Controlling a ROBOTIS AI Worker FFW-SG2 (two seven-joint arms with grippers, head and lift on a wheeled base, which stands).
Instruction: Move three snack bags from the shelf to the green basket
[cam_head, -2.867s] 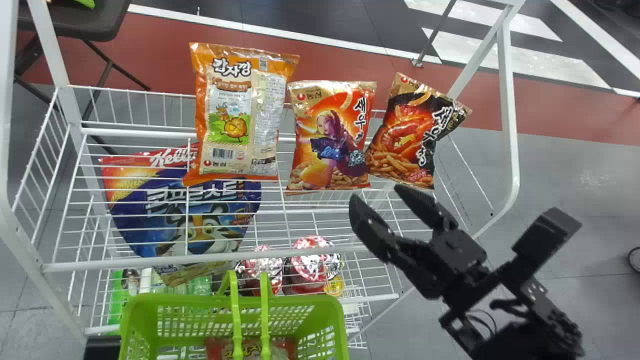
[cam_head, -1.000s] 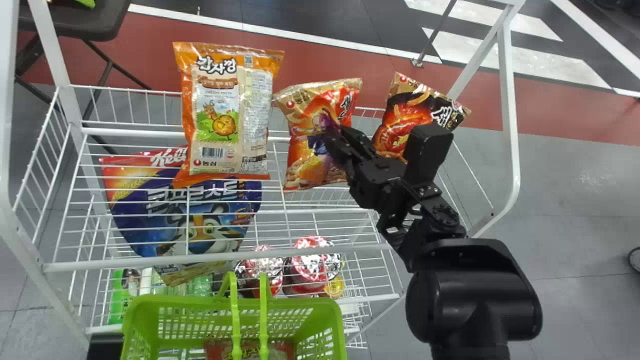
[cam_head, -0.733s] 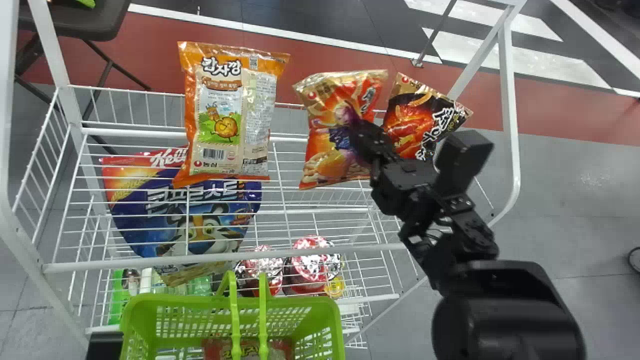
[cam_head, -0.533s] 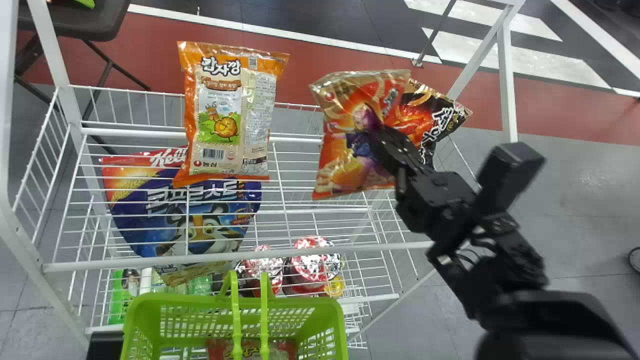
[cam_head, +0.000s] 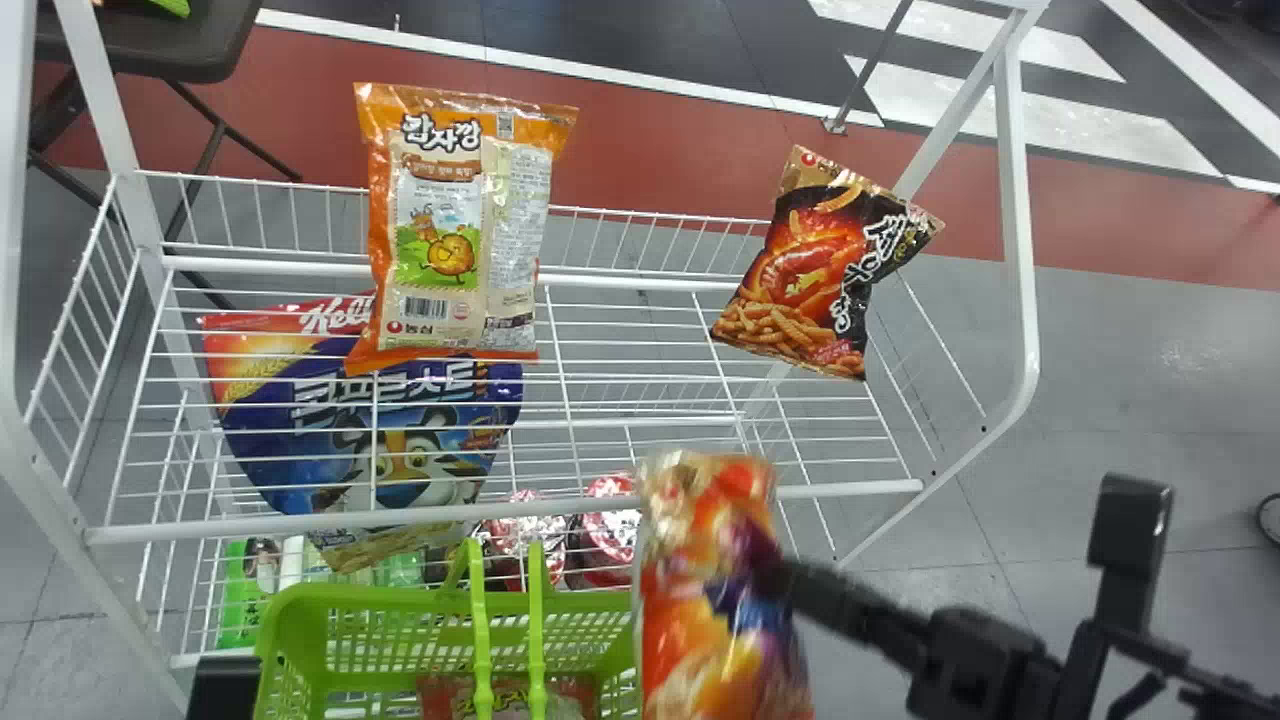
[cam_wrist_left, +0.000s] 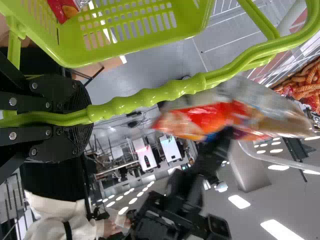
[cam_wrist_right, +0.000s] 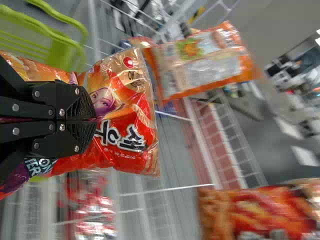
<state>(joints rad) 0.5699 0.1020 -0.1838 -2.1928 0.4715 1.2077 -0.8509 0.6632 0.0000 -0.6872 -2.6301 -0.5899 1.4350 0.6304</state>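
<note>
Pinching red snack bag (cam_head: 700, 610) in right pincer (cam_wrist_right: 95, 120), near green basket (cam_head: 400, 598);
probably light, slick, crushable; best gripped gently mid-pack; clamping basket handle (cam_wrist_left: 182, 92) in left pincer (cam_wrist_left: 90, 114)

In head view the green basket (cam_head: 350, 595) is cropped, red bag (cam_head: 680, 610) blurred.

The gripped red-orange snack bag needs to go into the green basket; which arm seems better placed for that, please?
Right, I'd judge: the right gripper holds the bag by the green basket, while the left gripper grips the basket's handle.
</note>
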